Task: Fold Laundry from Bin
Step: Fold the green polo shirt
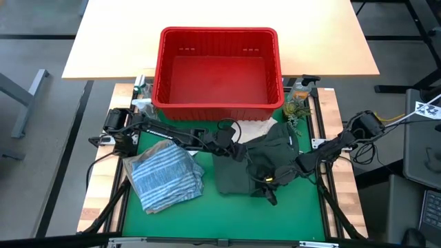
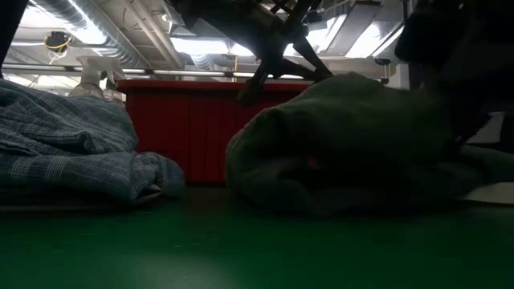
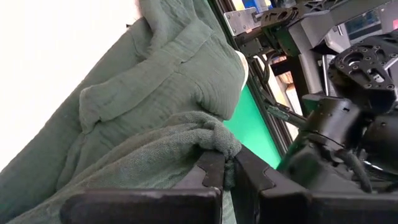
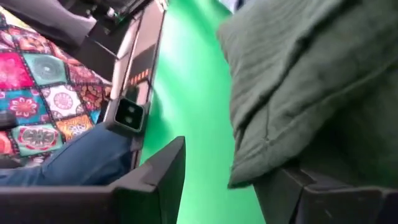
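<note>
We see the dark green garment (image 1: 265, 160) bunched on the green mat (image 1: 227, 210) of the tabletop, with both arms reaching into it from either side.

The left pincer (image 3: 227, 168) has its fingers pressed together on a rolled fold of the dark green garment; in the left wrist view the cloth bulges out right at the fingertips and spreads away beyond them. In the high view the left pincer (image 1: 238, 151) sits over the garment's far part.

The right pincer (image 4: 230, 180) stands with its fingers apart. One finger (image 4: 158, 180) is over bare green mat, and the garment's hem (image 4: 273, 149) hangs in the gap by the other finger; we cannot tell whether that finger touches the cloth. In the high view the right pincer (image 1: 275, 178) lies over the garment's near right part.

The blue-white striped shirt (image 1: 164, 176) lies crumpled on the mat, well apart from the left pincer, on the side away from the green garment. The red bin (image 1: 218, 67) stands beyond both pincers, on the far side of the garment.
</note>
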Controlling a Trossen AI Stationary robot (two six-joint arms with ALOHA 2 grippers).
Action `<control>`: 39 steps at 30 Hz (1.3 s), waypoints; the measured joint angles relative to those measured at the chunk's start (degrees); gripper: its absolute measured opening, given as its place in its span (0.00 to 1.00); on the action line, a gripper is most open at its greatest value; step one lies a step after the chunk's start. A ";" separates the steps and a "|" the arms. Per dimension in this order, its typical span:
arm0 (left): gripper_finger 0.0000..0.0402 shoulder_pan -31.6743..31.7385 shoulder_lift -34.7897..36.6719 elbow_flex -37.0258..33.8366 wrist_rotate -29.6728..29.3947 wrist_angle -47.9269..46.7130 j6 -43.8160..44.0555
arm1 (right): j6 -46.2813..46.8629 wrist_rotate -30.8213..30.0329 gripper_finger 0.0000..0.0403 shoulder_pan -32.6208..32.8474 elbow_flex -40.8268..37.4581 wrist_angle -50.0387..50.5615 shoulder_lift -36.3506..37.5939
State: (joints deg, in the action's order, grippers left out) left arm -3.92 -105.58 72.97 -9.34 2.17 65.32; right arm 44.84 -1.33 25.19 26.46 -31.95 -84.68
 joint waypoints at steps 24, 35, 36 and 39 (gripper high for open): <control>0.02 0.00 0.02 0.00 0.00 0.02 0.09 | 1.99 -14.39 0.19 -0.07 0.09 -2.55 0.00; 0.02 0.00 0.04 0.00 0.00 0.02 0.11 | 1.17 -11.78 0.03 -0.09 0.09 -2.27 1.10; 0.02 0.00 0.04 0.00 0.00 0.04 0.11 | 1.16 -10.96 0.02 -0.09 0.09 -2.00 1.77; 0.02 0.00 0.04 0.00 0.00 0.04 0.11 | 0.94 -10.41 0.01 -0.09 0.09 1.05 4.68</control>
State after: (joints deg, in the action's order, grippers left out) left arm -3.92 -105.54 72.97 -9.34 2.22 65.43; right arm 45.78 -11.74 25.10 26.55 -30.90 -80.01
